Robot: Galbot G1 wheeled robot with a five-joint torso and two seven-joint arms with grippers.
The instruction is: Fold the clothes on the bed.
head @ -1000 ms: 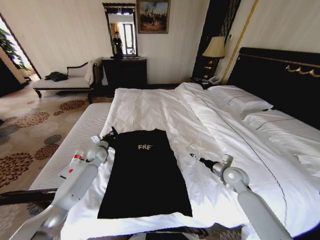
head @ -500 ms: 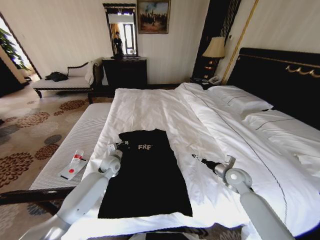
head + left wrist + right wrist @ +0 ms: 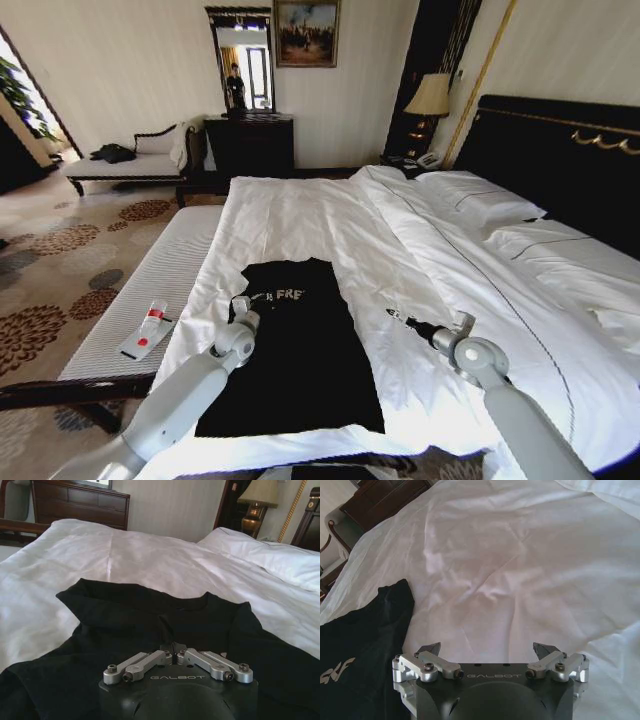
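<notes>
The clothes are one black T-shirt [image 3: 300, 360] with white lettering, lying flat near the foot of the white bed [image 3: 300, 215]. My left gripper [image 3: 241, 302] rests on the shirt's left shoulder area. In the left wrist view it [image 3: 172, 654] is shut on a pinched ridge of the black T-shirt [image 3: 125, 610]. My right gripper [image 3: 392, 315] hovers over the white duvet just to the right of the shirt. In the right wrist view this gripper [image 3: 487, 650] is open with nothing between its fingers, and the shirt's edge [image 3: 365, 635] lies off to one side.
A long white ribbed bench [image 3: 170, 250] runs along the bed's left side, with a small white and red object [image 3: 146, 329] on it. White pillows [image 3: 480, 198] and a dark headboard [image 3: 560, 150] are at the right. A chaise [image 3: 130, 165] and a dark dresser [image 3: 250, 145] stand by the far wall.
My left gripper has moved from the shirt's left edge inward and toward me, drawing the left shoulder fabric over the chest. The right arm has barely shifted.
</notes>
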